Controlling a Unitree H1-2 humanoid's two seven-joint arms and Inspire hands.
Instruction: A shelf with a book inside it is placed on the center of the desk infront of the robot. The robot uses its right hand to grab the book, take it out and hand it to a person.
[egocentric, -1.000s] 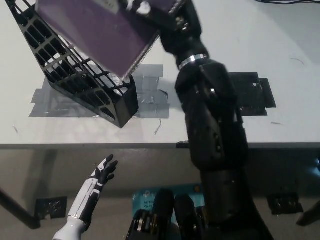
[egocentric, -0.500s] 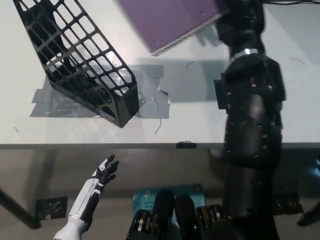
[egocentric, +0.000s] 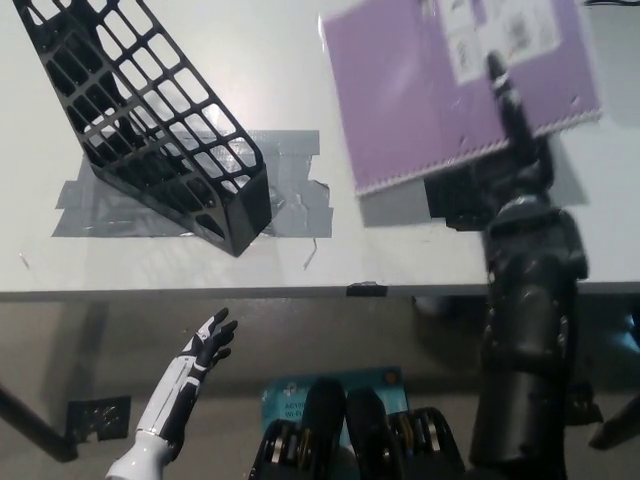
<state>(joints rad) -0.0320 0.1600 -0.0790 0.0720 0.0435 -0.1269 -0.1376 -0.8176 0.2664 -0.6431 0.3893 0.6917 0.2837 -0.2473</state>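
Right hand (egocentric: 510, 110) pinches the book (egocentric: 440, 90) at its five-o'clock edge; thin, floppy, likely slippery. Left hand (egocentric: 205, 345) idle, spread.

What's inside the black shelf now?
Nothing shows through the black shelf but desk and grey tape. The purple book is outside, held up by the right hand.

Black plastic lattice shelf (egocentric: 150, 120) empty, lying tilted on grey tape at table left. Purple spiral-bound book (egocentric: 440, 90) clear of shelf, cover up, top right, white label near upper edge.
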